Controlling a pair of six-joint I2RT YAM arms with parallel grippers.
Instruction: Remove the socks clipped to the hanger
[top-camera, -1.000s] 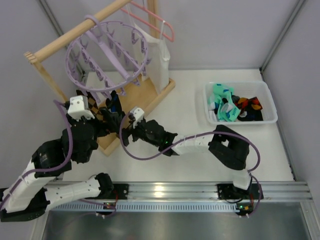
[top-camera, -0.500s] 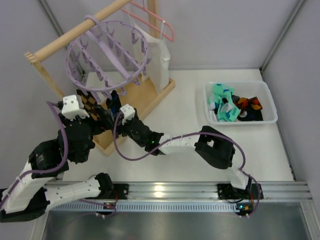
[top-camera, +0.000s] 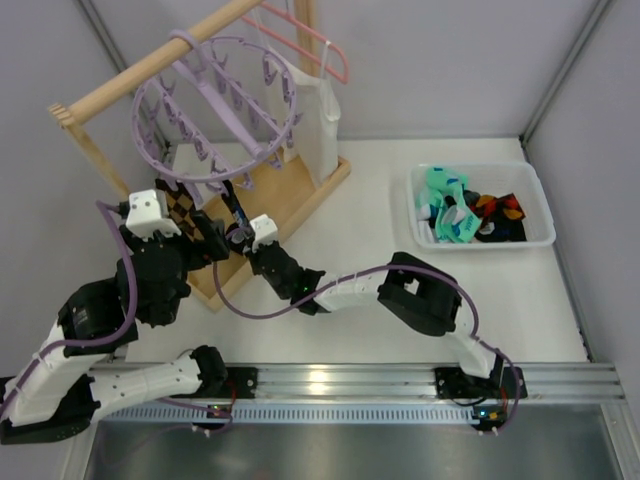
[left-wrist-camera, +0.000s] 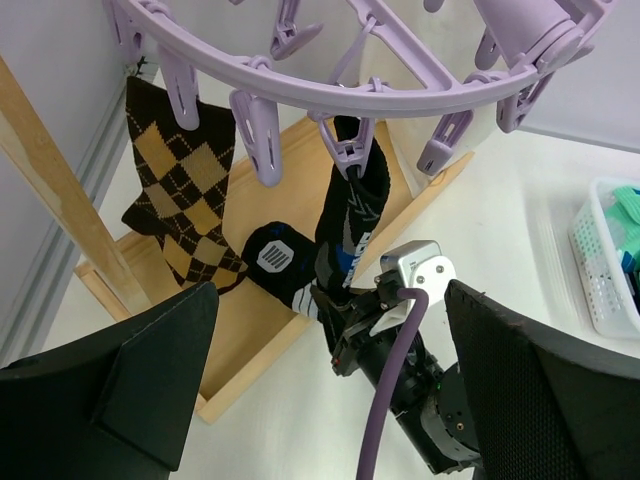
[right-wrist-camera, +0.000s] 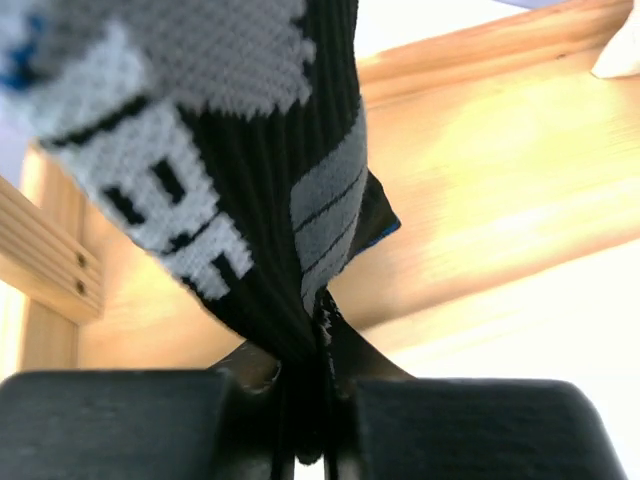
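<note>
The lavender hanger (top-camera: 215, 110) hangs from the wooden rail, its ring (left-wrist-camera: 330, 88) filling the top of the left wrist view. A black sock (left-wrist-camera: 352, 210) with grey and white marks hangs from one clip. My right gripper (right-wrist-camera: 305, 400) is shut on that sock's lower end (right-wrist-camera: 250, 200), just below the ring (top-camera: 238, 238). A brown checked sock (left-wrist-camera: 180, 190) is clipped to the left of it. A black part with a white label (left-wrist-camera: 272, 257) sits low between the two. My left gripper (left-wrist-camera: 328, 335) stands open, facing both socks from the front, touching nothing.
A white basket (top-camera: 535, 200) at the right holds mint-green and black socks. The wooden frame's base (top-camera: 290, 190) lies under the hanger, its rail (top-camera: 150, 65) above. A pink coat hanger (top-camera: 310, 40) with a white cloth (top-camera: 320, 120) hangs behind.
My right gripper reached down to the black sock and shut on its lower end. The left arm shifted slightly and stayed open.
</note>
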